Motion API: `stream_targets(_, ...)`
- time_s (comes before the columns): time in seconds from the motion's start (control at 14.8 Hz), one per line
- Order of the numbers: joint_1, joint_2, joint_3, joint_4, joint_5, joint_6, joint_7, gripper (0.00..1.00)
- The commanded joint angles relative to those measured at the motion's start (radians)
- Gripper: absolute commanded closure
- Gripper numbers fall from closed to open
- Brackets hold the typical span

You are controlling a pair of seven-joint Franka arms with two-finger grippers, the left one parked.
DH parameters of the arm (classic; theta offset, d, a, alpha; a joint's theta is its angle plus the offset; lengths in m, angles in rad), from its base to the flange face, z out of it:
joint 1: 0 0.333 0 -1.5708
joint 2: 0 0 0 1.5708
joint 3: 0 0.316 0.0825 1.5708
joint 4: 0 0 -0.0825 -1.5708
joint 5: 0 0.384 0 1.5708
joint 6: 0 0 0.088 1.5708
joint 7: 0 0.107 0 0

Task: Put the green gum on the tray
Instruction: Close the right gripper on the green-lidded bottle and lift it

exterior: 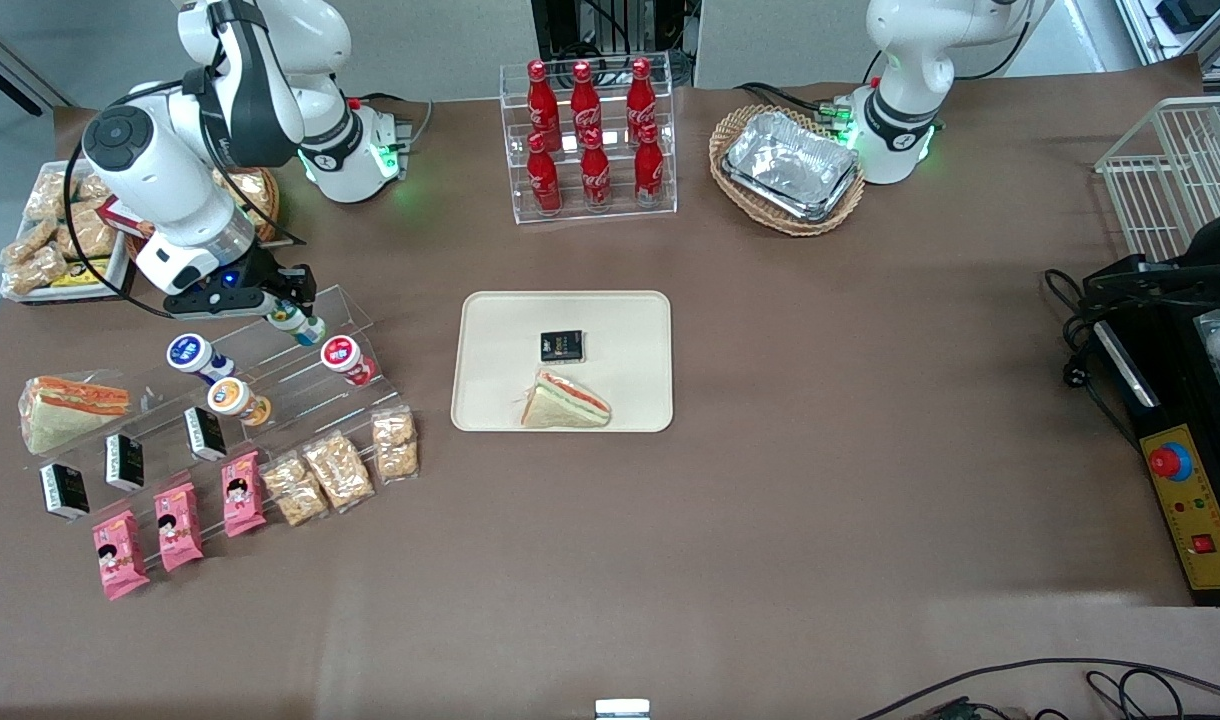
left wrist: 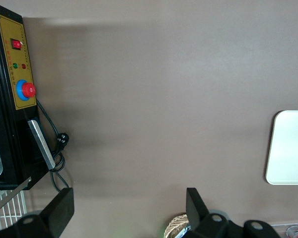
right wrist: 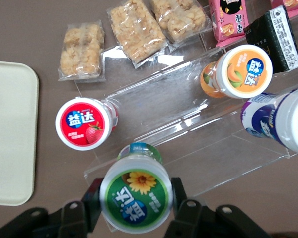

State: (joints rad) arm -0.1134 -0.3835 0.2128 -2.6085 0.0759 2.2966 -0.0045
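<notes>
The green gum [right wrist: 135, 198], a small bottle whose white lid has a green face with a yellow flower, sits between the black fingers of my right gripper [right wrist: 136, 196], which press on both sides of the lid. In the front view the gripper [exterior: 288, 312] holds the green gum [exterior: 301, 324] tilted over the top step of a clear acrylic rack [exterior: 300, 385], toward the working arm's end of the table. The cream tray [exterior: 500, 340] lies flat at the table's middle, apart from the rack; its rounded edge [right wrist: 10, 134] shows beside the bottles.
A red-lidded bottle [right wrist: 84, 124], an orange-lidded one [right wrist: 243, 71] and a blue-lidded one [right wrist: 288, 121] lie on the rack close by. A sandwich [exterior: 565, 400] and a black packet [exterior: 561, 346] are on the tray. Snack packs [exterior: 335, 470] lie nearer the front camera.
</notes>
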Motion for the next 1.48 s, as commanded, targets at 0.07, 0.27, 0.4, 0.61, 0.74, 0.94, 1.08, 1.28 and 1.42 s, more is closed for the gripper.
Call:
stream_targets(0.07, 0.000, 0.000, 0.007, 0.074, 0.002, -0.061, 0.015, 0.52)
stream_targets(0.27, -0.002, 0.001, 0.005, 0.155, 0.002, -0.140, 0.006, 0.51)
stream_targets(0.4, -0.002, 0.008, 0.005, 0.223, 0.005, -0.207, 0.011, 0.51)
stream_targets(0.61, 0.000, 0.029, 0.005, 0.379, 0.010, -0.357, 0.012, 0.51)
stream_targets(0.74, 0.000, 0.075, 0.007, 0.528, 0.013, -0.498, 0.040, 0.51)
stream_targets(0.94, 0.001, 0.118, 0.007, 0.672, 0.016, -0.624, 0.069, 0.51)
stream_targets(1.08, 0.001, 0.117, 0.010, 0.689, 0.048, -0.631, 0.101, 0.51)
stream_targets(1.28, 0.001, 0.113, 0.074, 0.703, 0.074, -0.643, 0.211, 0.50)
stream_targets(1.42, 0.001, 0.113, 0.153, 0.703, 0.076, -0.643, 0.328, 0.50)
